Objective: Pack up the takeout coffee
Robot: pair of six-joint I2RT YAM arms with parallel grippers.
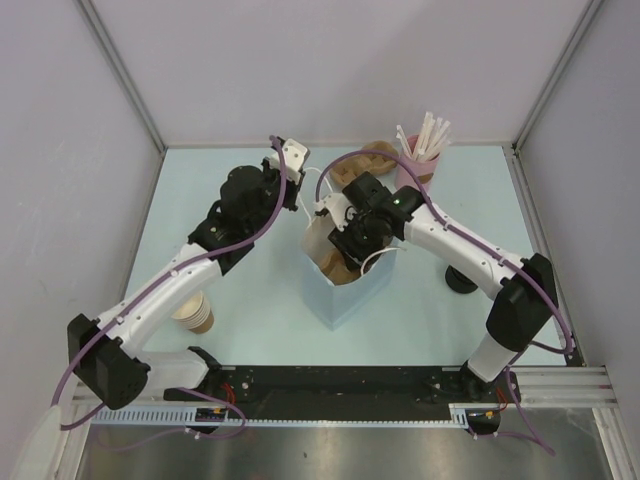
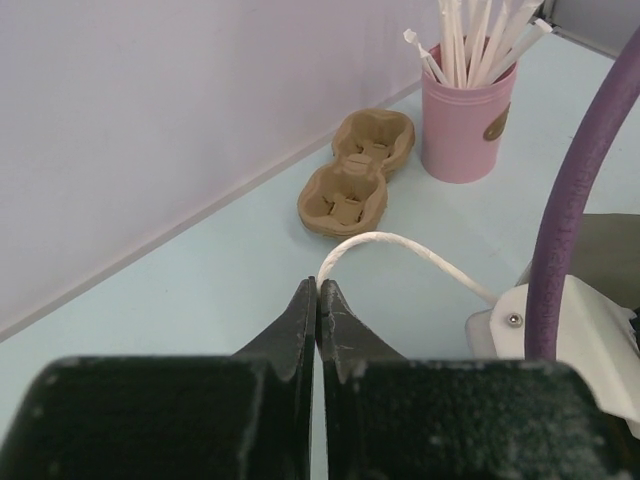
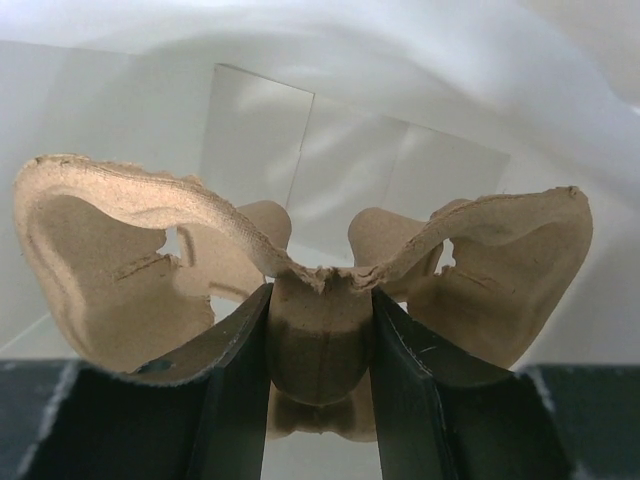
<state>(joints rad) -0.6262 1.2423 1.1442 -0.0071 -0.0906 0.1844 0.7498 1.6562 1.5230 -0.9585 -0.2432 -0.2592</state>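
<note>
table (image 1: 262,322) pale blue | centre: pale blue bag (image 1: 345,297) | left: cup stack (image 1: 196,313) | rear: pink straw cup (image 2: 465,125), pulp carrier (image 2: 355,175)

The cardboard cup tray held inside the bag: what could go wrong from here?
1. The right gripper pinches the cup tray only by its narrow middle ridge, so it might tilt or slip.
2. The tray's wide ends could catch on the paper bag's walls.
3. The left gripper holds just the thin string handle at its fingertips; if that slips out, the bag's mouth may sag shut.
</note>
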